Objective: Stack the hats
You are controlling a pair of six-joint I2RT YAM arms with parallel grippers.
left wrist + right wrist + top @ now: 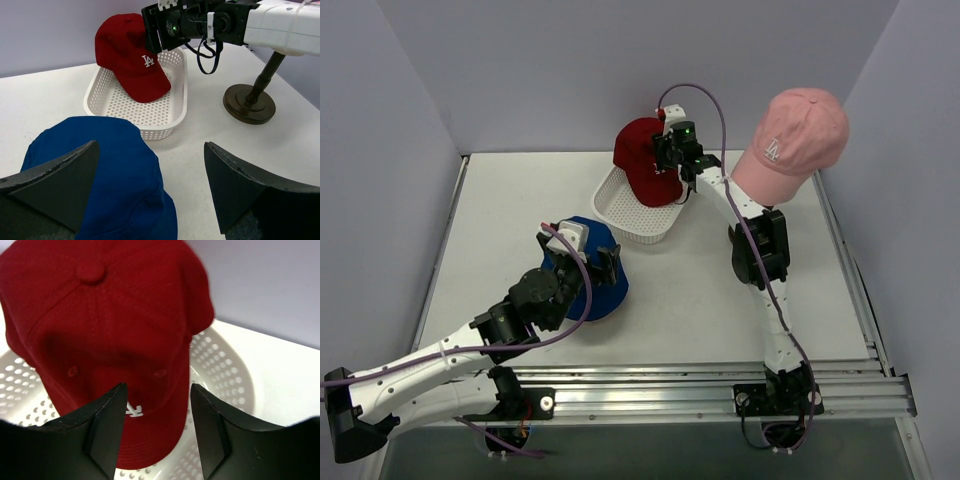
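Observation:
The dark red cap (642, 158) with a white "LA" logo lies in the white perforated basket (638, 228), leaning over its back rim. My right gripper (673, 166) is open just above its front; in the right wrist view the fingers (107, 425) straddle the cap (110, 315) near the logo. The royal-blue bucket hat (600, 285) lies on the table. My left gripper (588, 270) is open high over it, with the hat (100, 170) under the left finger (60, 175). The pale pink cap (790, 135) sits high at the back right.
The basket (150, 112) stands just behind the blue hat. A brown stand with a round base (249, 102) stands right of the basket; the pink cap sits on top of it and hides what it is on. Grey walls enclose the table on three sides.

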